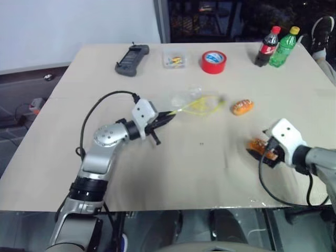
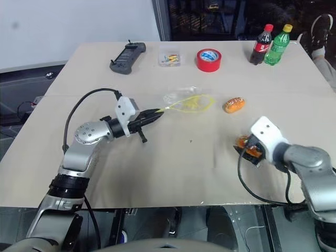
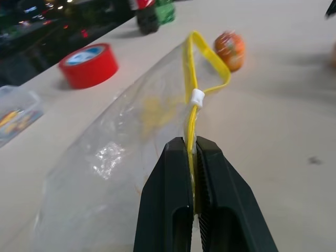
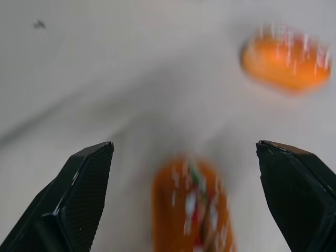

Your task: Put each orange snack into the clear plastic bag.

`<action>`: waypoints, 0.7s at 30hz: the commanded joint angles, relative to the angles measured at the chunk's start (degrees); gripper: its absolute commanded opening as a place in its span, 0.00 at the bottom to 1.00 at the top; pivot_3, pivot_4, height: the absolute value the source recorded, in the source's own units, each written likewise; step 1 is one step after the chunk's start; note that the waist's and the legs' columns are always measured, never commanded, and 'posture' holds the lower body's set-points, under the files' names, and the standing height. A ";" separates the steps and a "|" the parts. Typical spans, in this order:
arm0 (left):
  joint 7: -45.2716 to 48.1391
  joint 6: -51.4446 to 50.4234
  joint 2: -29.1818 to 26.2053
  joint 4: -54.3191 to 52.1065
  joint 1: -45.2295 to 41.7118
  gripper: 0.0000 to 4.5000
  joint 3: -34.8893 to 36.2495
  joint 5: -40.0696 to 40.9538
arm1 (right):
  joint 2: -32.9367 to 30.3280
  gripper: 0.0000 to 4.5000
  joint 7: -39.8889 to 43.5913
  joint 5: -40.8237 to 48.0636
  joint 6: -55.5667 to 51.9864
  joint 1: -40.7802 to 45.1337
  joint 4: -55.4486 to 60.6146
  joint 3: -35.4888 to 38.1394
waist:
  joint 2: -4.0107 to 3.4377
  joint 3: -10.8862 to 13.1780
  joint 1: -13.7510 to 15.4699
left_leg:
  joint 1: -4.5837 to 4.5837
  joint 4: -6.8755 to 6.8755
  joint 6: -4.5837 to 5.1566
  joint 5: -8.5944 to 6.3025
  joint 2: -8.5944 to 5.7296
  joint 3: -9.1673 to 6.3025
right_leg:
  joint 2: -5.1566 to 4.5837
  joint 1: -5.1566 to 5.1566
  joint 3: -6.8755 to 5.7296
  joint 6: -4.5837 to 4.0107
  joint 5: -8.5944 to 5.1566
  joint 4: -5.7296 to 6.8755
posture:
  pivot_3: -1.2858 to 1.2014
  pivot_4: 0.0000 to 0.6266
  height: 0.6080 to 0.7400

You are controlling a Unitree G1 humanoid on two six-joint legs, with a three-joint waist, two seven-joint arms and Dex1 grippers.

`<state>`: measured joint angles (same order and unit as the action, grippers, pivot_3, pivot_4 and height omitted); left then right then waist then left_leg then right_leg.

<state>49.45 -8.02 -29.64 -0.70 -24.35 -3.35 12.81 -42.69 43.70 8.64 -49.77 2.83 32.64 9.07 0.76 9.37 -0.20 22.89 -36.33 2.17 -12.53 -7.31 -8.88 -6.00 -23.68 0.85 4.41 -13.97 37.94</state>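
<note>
My left gripper (image 1: 170,115) is shut on the yellow seal strip (image 3: 190,63) of the clear plastic bag (image 1: 197,102), which stretches out wrinkled from the fingertips over the middle of the table. One orange snack (image 1: 242,106) lies on the table just right of the bag's mouth. A second orange snack (image 1: 257,145) lies nearer the front right. My right gripper (image 1: 265,152) is at this snack with its fingers wide open. In the right wrist view the snack (image 4: 191,210) sits between the spread fingers, which do not touch it, and the other snack (image 4: 286,58) lies beyond.
Along the far edge of the table (image 1: 157,173) stand a black controller (image 1: 132,59), a small clear box of colourful items (image 1: 174,59), a red tape roll (image 1: 213,62), a cola bottle (image 1: 268,47) and a green bottle (image 1: 284,47). Black cables loop from both wrists.
</note>
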 commanded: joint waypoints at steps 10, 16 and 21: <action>1.45 4.53 -0.22 -2.05 1.21 0.00 1.34 0.81 | -0.07 0.25 -1.54 2.71 4.58 -1.14 -8.44 1.79 | 0.00 0.00 -0.04 | -0.02 -0.02 -0.03 0.02 0.00 0.06 | -0.01 0.02 0.03 0.02 0.00 -0.01 | 0.52 0.24 1.00; 1.94 5.84 -0.61 -1.43 1.43 0.00 0.69 0.33 | 3.40 0.08 -2.05 10.77 0.65 4.50 -0.41 2.39 | -0.01 0.01 -0.38 | -0.02 -0.02 0.00 0.00 0.02 0.06 | -0.02 0.01 0.06 0.01 0.00 -0.01 | 0.52 0.24 1.00; 2.52 7.49 -0.51 -1.06 1.35 0.00 -0.15 -0.58 | 9.86 0.08 -8.19 12.36 -4.72 14.73 -0.52 -4.42 | 0.00 0.01 -0.43 | -0.03 -0.03 0.02 -0.01 0.06 0.03 | 0.02 0.02 0.01 0.01 0.00 -0.01 | 0.52 0.24 1.00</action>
<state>51.60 -2.02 -29.81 -1.31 -22.63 -3.60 12.44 -33.33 37.41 20.68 -53.44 16.49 31.34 6.28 0.76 9.38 -0.62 22.87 -36.36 2.18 -12.54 -7.26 -8.86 -5.97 -23.67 0.85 4.43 -13.96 37.93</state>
